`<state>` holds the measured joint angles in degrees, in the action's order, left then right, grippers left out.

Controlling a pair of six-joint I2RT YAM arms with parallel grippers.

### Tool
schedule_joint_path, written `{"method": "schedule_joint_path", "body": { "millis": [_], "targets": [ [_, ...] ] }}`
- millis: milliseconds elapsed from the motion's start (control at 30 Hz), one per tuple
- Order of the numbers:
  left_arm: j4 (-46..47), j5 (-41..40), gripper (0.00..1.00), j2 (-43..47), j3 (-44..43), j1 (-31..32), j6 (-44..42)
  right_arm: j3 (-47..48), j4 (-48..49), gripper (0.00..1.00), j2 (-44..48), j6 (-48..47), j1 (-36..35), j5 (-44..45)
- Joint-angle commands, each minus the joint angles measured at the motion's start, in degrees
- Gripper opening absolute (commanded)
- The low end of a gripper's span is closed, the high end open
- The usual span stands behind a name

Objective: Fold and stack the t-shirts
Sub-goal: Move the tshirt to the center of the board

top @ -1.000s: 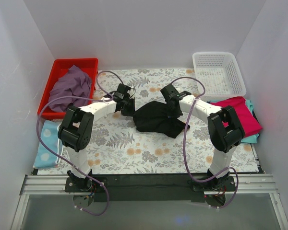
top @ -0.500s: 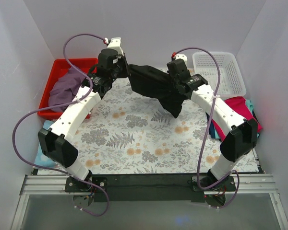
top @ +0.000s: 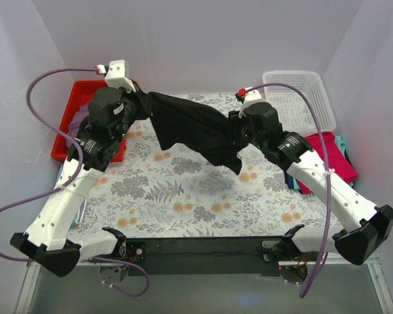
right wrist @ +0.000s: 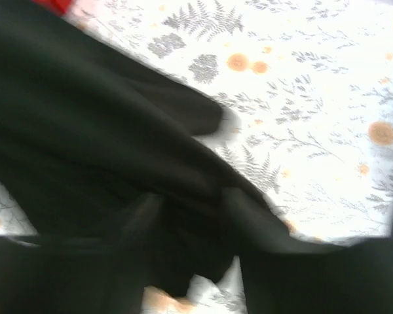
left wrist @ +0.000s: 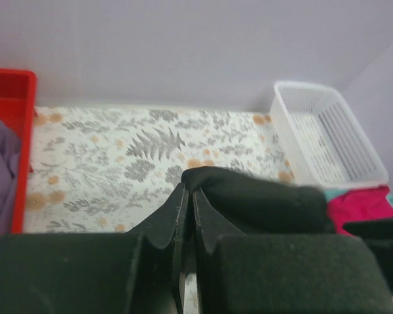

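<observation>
Red tray (top: 78, 86) at the far left corner of the bench (top: 183, 190) holds a dusty purple t-shirt (left wrist: 0, 176), bunched against its wall. The left arm (top: 78, 190) crosses above it in the top view and hides much of both. The white mesh basket (top: 295, 74) sits at the far right corner. Just beside it, nearer the arms, a magenta t-shirt (top: 327, 147) lies on a teal t-shirt (top: 342, 142), with the right arm (top: 321, 180) passing over their near edge.

The black t-shirt (top: 196, 127) hangs in the air between the two hands, above the floral bench, its lower part drooping to a point. The left hand (left wrist: 188, 193) is pinched tight on one end of it. The right hand (top: 239, 131) meets the other end, but its fingers stand parted in blurred black cloth.
</observation>
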<state>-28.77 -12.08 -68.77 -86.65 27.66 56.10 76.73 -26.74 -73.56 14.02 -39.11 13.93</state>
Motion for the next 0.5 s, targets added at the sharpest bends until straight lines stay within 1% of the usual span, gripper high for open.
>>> {"method": "schedule_joint_path", "body": {
  "millis": [0, 33, 133, 367, 467],
  "targets": [
    [2.41, -8.75, 0.00, 0.59, 0.70, -1.38, -1.43, -4.66, -0.77, 0.70, 1.84, -2.77, 1.50, 2.76],
    [2.06, -8.75, 0.00, -0.82, 0.26, -1.38, -1.17, -4.66, -1.03, 0.73, 0.80, -2.95, 1.50, 3.81],
    [3.28, -8.14, 0.00, -4.42, -0.89, -1.38, -0.11, -4.05, -1.73, 0.74, -2.19, -2.69, 1.50, 6.36],
    [3.37, -4.54, 0.00, -8.13, 1.75, -1.29, 0.59, -4.66, -2.00, 0.74, -7.12, -1.46, 1.50, 3.38],
    [3.81, 0.37, 0.00, -9.96, 0.79, -1.38, -0.11, -4.57, -2.00, 0.74, -8.09, -1.45, 1.50, 3.64]
  ]
}}
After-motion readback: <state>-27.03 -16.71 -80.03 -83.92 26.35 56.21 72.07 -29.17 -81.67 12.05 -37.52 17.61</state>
